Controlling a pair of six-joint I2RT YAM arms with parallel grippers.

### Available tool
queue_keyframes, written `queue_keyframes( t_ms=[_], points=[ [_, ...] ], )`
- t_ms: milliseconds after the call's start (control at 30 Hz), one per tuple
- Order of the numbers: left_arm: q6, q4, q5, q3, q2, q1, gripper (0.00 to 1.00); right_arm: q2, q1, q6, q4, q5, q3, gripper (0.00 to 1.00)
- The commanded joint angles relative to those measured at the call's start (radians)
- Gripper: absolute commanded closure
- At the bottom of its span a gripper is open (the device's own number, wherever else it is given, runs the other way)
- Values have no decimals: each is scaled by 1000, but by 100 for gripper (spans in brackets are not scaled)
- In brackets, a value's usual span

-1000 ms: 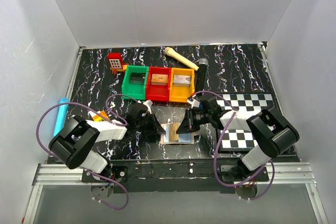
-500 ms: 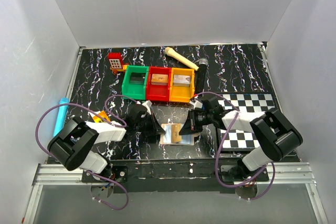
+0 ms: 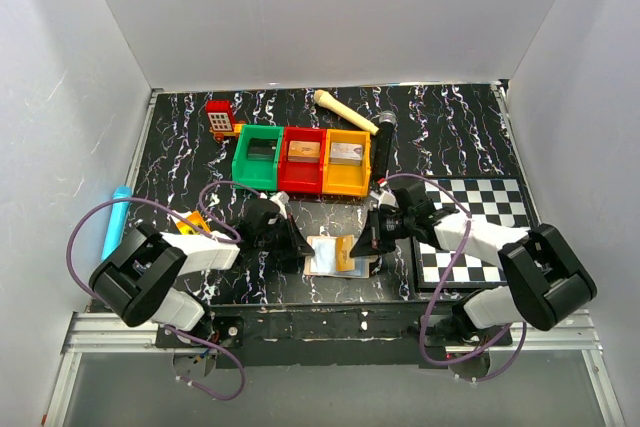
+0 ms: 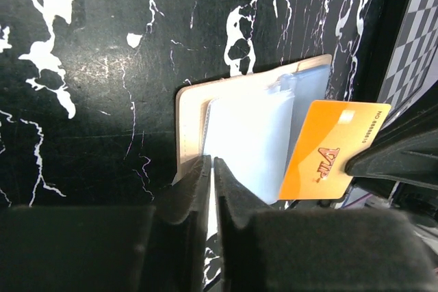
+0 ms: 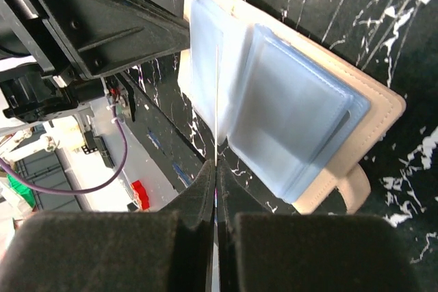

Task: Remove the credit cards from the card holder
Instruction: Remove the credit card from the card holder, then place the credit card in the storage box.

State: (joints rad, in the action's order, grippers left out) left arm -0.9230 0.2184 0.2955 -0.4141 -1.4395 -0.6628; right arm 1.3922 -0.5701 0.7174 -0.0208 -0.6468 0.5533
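The card holder point(image 3: 322, 260) lies open near the table's front edge, cream-tan rim point(image 4: 188, 124) and pale blue panels point(image 4: 250, 138) facing up. My left gripper point(image 4: 211, 163) is shut on the near edge of its left panel. One of the credit cards, an orange one with "VIP" print point(image 4: 333, 150), is fully out, held up above the holder. My right gripper point(image 5: 216, 166) is shut on it, and there the card shows edge-on as a thin line point(image 5: 217, 94). From above, the left gripper point(image 3: 300, 249) and right gripper point(image 3: 366, 245) flank the holder. I see no other cards.
Green point(image 3: 258, 155), red point(image 3: 303, 157) and yellow point(image 3: 347, 157) bins stand in a row behind the holder. A black-and-white checkered board point(image 3: 485, 209) lies under the right arm. A bone-shaped toy point(image 3: 345, 112), a black cylinder point(image 3: 384, 145), a red keypad toy point(image 3: 220, 119) and a blue tube point(image 3: 116, 219) lie around.
My right gripper has shut on the orange card and drawn it a little to the right; the right arm's elbow swung right over the checkered board. The left gripper has stayed put.
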Motion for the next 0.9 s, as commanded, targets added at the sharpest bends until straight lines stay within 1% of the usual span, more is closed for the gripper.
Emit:
queue_keyframes(
  t_ms=[0,100,200,267,433,500,567,633,667,700,800,833,867],
  points=[
    [36,-96,-45,18,30,3,83,-58,12,-30,120,21,42,99],
    [36,-105,-52,21,63,3,66,-90,13,-33,171,38,66,99],
    [33,-129,-73,17,120,2,55,-122,16,-45,222,58,95,99],
    [39,-155,-88,-1,169,2,50,-156,16,-62,263,79,120,99],
    [70,-299,-148,-89,321,2,41,-257,15,-147,398,165,200,99],
    [84,-349,-173,-115,379,3,40,-291,16,-183,439,168,233,99],
    [99,-379,-185,-127,436,6,39,-323,15,-225,470,136,267,99],
    [119,-383,-184,-123,500,11,39,-346,15,-271,481,61,299,99],
    [133,-346,-165,-95,542,12,39,-354,13,-288,489,15,313,99],
    [148,-274,-135,-57,592,14,39,-360,13,-308,492,-43,332,99],
    [145,15,-23,91,730,15,41,-369,7,-338,505,-184,373,99],
    [133,80,6,124,769,15,42,-368,4,-346,513,-220,385,99],
    [127,131,43,147,796,17,39,-363,1,-360,527,-252,407,99]
  ],
)
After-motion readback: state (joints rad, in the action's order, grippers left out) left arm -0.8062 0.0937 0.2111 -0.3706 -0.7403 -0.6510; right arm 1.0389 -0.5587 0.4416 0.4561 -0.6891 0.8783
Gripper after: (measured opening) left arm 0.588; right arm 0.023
